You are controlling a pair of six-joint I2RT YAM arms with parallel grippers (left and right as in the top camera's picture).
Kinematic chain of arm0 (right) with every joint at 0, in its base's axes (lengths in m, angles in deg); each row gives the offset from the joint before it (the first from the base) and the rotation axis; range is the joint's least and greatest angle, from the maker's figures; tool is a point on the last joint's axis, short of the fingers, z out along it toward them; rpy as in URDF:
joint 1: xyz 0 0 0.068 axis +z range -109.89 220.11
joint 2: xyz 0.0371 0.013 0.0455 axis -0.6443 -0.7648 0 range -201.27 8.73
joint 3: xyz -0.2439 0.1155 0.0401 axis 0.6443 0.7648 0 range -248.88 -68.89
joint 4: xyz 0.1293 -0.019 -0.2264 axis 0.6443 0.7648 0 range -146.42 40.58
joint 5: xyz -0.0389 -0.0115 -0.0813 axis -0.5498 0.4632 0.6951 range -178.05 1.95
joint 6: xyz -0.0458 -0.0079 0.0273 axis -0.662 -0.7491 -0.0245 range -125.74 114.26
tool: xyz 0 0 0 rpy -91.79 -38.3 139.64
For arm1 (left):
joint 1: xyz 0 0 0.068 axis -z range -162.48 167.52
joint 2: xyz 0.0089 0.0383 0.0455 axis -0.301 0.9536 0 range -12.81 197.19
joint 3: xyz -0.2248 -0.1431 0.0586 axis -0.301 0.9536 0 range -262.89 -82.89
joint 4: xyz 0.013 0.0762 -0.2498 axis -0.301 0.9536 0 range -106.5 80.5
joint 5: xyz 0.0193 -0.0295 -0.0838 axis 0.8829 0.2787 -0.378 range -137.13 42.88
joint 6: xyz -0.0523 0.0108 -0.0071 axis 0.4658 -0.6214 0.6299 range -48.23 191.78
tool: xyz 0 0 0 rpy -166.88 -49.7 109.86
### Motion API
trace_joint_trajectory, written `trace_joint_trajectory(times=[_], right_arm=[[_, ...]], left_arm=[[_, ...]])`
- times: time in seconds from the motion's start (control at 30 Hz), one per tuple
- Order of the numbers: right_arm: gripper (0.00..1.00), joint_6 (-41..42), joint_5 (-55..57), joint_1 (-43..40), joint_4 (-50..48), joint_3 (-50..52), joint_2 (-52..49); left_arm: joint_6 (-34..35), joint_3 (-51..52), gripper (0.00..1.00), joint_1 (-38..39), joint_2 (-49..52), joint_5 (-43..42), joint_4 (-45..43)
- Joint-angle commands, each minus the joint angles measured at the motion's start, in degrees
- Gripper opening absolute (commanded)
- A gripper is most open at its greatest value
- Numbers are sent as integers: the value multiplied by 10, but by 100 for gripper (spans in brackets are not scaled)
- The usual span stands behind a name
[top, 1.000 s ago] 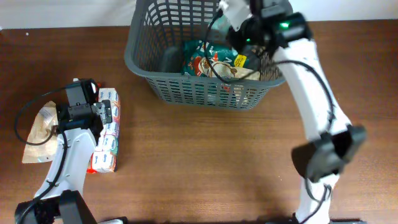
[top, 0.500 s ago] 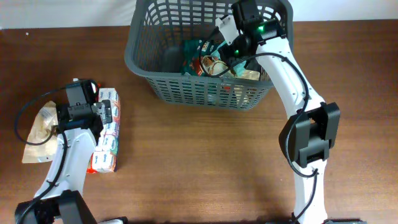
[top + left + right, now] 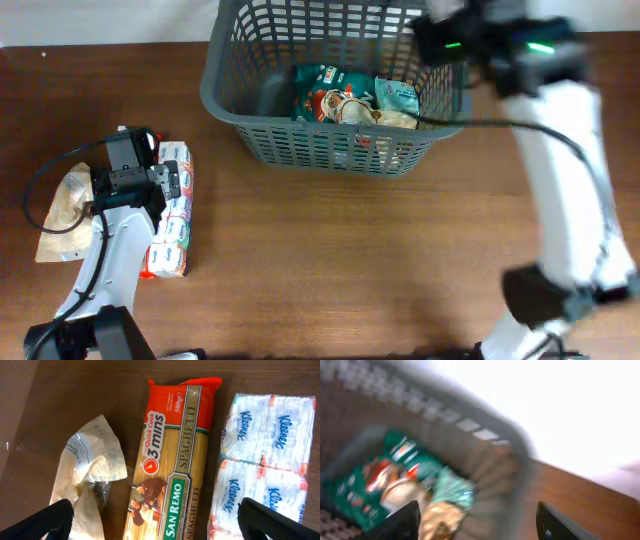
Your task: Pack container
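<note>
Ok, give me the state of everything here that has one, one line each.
container: upright, partly filled.
green packets: lying inside the container.
spaghetti packet: flat on the table, not packed.
tissue pack: wrapped, flat on the table.
paper bag: crumpled, on the table.
left gripper: open, empty, above the spaghetti packet.
right gripper: open, empty, view blurred.

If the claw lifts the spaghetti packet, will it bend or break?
The spaghetti packet looks long and full of straight dry sticks, so it probably stays stiff. Gripped at one end, some might snap. Its shiny wrapper may be slippery.
</note>
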Motion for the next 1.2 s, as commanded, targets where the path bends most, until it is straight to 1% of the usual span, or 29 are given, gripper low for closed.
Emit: trace_joint_trajectory(times=[0.0,0.13,0.2,0.23,0.27,0.3,0.33,0.4,0.43,0.53,0.6,0.67,0.7,0.93,1.07,1.1,1.17], right_arm=[[72,63,16,-92,24,-3,50],[73,81,-50,-204,29,14,90],[74,81,-65,-243,31,25,99],[82,81,-76,-261,32,33,102],[95,81,-89,-278,35,41,102],[99,81,-97,-287,39,45,102],[99,81,-114,-304,51,58,101],[99,81,-114,-311,59,71,101],[99,81,-114,-314,63,78,101],[99,80,-112,-314,68,102,101],[99,80,-112,-314,71,113,100],[99,80,-112,-314,76,120,100],[99,80,-112,-314,77,121,100],[99,80,-112,-314,78,121,100],[99,80,-112,-314,78,121,100],[99,80,-112,-314,78,121,99],[99,80,-112,-314,78,121,99]], left_arm=[[-7,-4,99,-2,-7,4,0],[-7,-4,99,-2,-7,4,0],[-7,-4,99,-2,-7,4,0],[-7,-4,99,-2,-7,4,0],[-7,-4,99,-2,-7,4,0],[-7,-4,99,-2,-7,4,0],[-7,-4,99,-2,-7,4,0],[-7,-4,99,-1,-7,-3,0],[-7,-4,99,-1,-7,-20,0],[-7,-4,99,-1,-7,-132,0],[-7,-4,99,-1,-7,-196,-20],[-7,-23,99,-1,-8,-240,-20],[-7,-33,99,-1,-8,-246,-14],[-16,-208,99,-7,-7,-232,120],[-15,-303,99,-31,-7,-232,189],[-2,-337,99,-47,-7,-233,235],[17,-366,99,-66,-7,-246,296]])
